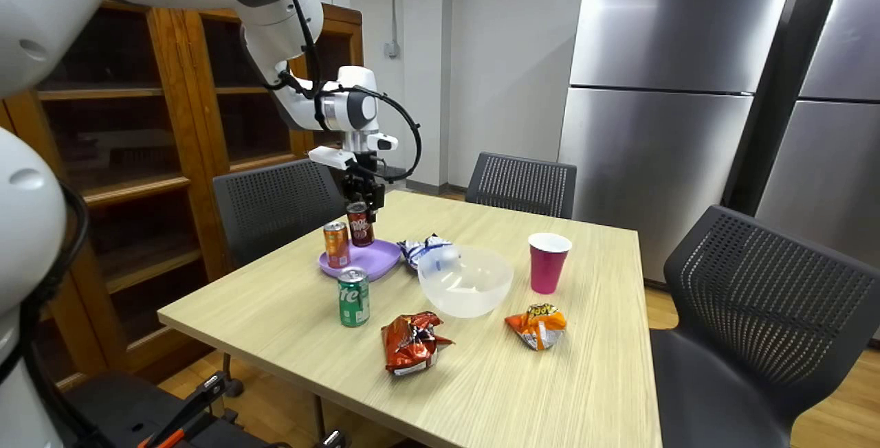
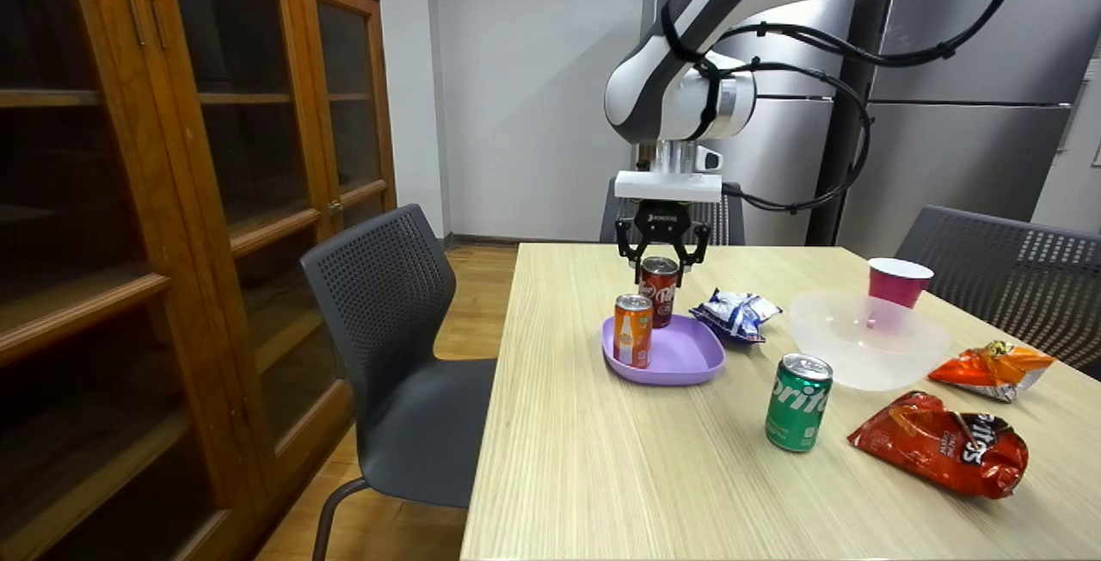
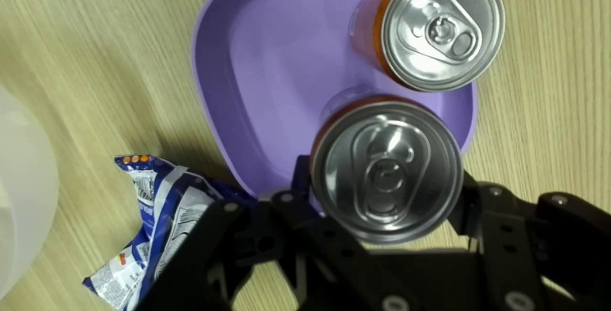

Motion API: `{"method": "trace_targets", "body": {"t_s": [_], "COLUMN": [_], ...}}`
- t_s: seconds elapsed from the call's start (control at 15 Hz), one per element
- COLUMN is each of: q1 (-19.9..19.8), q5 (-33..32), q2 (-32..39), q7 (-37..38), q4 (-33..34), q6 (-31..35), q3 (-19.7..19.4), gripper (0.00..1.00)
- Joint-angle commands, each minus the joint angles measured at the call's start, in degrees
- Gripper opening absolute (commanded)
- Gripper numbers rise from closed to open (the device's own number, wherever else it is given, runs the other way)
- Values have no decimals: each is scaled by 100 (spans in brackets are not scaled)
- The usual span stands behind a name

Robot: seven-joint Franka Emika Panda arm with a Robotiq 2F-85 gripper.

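Note:
My gripper (image 2: 661, 272) points straight down at the far side of the purple plate (image 2: 691, 356). Its black fingers press on opposite sides of a dark red Dr Pepper can (image 2: 661, 301), which is upright. In the wrist view, the can's silver lid (image 3: 386, 172) fills the gap and looks larger than that of the orange can (image 3: 441, 29), so it sits closer to the camera. Whether its base touches the plate is hidden. The orange can stands on the plate nearby. Beside the plate, a blue and white snack bag (image 3: 157, 234) lies near one finger.
A green Sprite can (image 2: 798, 403) stands in front of the plate. Around it are a translucent bowl (image 1: 467, 283), a pink cup (image 1: 548, 269), a red snack bag (image 1: 412, 343) and an orange snack bag (image 1: 540, 328). Chairs (image 1: 763, 310) surround the table; a wooden cabinet (image 2: 249, 157) stands behind.

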Motion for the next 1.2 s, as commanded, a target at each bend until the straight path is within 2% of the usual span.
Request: {"method": "trace_targets", "body": {"t_s": [0.0, 1.0, 1.13], "q1": [20, -134, -146], "q5": [172, 452, 475], "q2": [332, 1188, 1236], "q7": [296, 736, 738], "q4": [658, 1781, 1867], "q6": [-432, -1069, -1100], "q3": [-77, -126, -122], "gripper": [38, 38, 91]}}
